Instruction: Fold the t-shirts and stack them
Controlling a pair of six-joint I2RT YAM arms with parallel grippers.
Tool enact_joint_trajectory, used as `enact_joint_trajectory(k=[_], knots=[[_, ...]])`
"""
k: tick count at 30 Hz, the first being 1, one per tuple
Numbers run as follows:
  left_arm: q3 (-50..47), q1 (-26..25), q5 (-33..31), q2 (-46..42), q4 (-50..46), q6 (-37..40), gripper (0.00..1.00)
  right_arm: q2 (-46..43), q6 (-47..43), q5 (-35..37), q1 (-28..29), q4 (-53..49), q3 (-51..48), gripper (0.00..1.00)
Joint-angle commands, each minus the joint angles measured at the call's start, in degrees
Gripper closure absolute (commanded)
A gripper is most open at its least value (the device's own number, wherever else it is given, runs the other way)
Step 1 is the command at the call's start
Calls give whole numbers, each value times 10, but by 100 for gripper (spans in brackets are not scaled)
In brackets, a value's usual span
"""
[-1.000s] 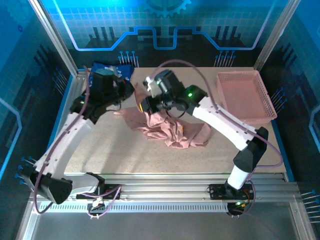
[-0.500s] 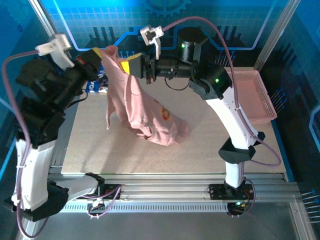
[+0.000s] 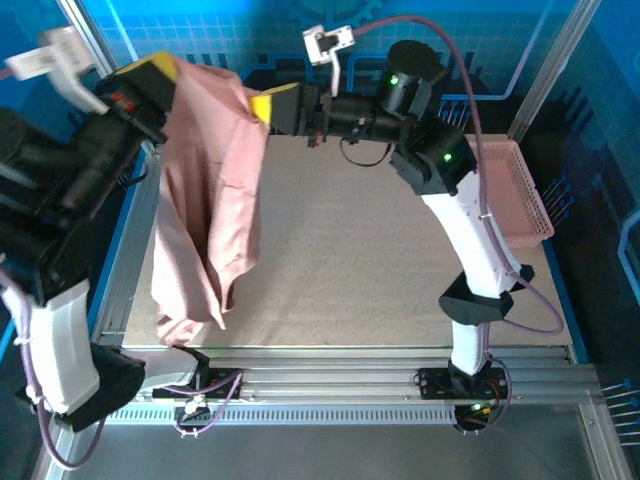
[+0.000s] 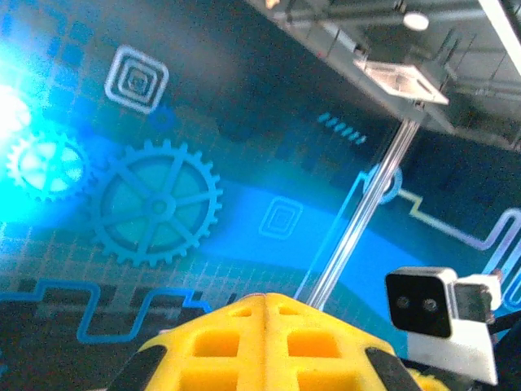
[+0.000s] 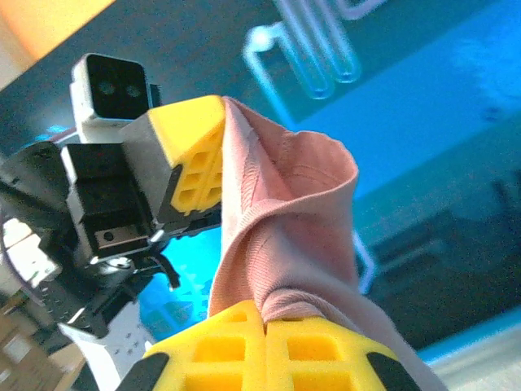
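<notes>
A dusty pink t-shirt [image 3: 210, 200] hangs in the air over the left side of the table, held high by both arms. My left gripper [image 3: 165, 62] is shut on its top left edge. My right gripper [image 3: 256, 106] is shut on the top edge a little to the right. The shirt's lower end [image 3: 185, 325] dangles near the table's front left corner. In the right wrist view, bunched pink cloth [image 5: 293, 212] rises from my shut yellow fingertips [image 5: 264, 314] towards the left gripper [image 5: 213, 110]. In the left wrist view, the yellow fingers [image 4: 236, 342] are pressed together.
A pink lattice basket [image 3: 505, 190] stands at the right edge of the table. The tan tabletop [image 3: 380, 260] lies bare in the middle and front. Metal frame posts [image 3: 555, 60] rise at the back corners. The right arm's wrist camera [image 4: 427, 301] sits close to my left fingers.
Both arms have risen and swung left. The pink shirt, bunched on the table a second ago, has left the surface and hangs long at the left.
</notes>
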Motion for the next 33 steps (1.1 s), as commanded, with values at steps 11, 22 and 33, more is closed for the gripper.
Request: enact_joint_trajectory(k=[11, 22, 33], knots=[[-92, -28, 82, 241, 64, 40, 100, -236, 31, 28, -290, 1, -537, 100], [-63, -55, 116, 366, 27, -26, 43, -146, -88, 19, -435, -20, -635, 63], [-554, -168, 85, 33, -47, -71, 28, -259, -220, 35, -440, -163, -697, 28]])
